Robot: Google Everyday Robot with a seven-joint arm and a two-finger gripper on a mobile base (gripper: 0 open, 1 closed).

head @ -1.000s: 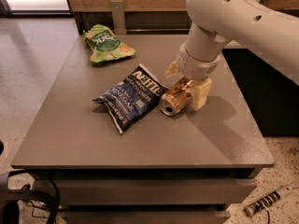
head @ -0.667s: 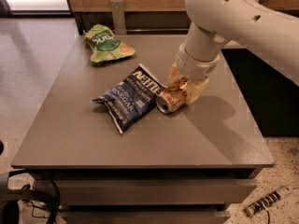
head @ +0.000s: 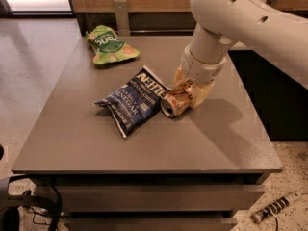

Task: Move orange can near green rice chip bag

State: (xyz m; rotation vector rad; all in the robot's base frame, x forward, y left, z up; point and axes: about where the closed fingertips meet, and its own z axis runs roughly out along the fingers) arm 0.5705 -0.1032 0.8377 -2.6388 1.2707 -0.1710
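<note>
Nearest me is the bare front of the grey table [head: 144, 148], and a little further in lies the dark blue chip bag [head: 131, 105], flat and slanted across the middle. Just to its right, touching or almost touching the bag's edge, is the orange can [head: 172, 105], on its side with the silver end turned toward me. The gripper [head: 187, 91] is down at the tabletop with its tan fingers closed on the can's body, so I read it as holding the can, low over the surface. The green rice chip bag [head: 109, 46] sits well apart at the far left of the table, beyond the blue bag. My worry is that straight line: if I drag the can low toward the green bag, it will plough into the blue bag and shove it along, perhaps into the target. A sideways grip on a smooth round can could also slip or let it roll free on release.
</note>
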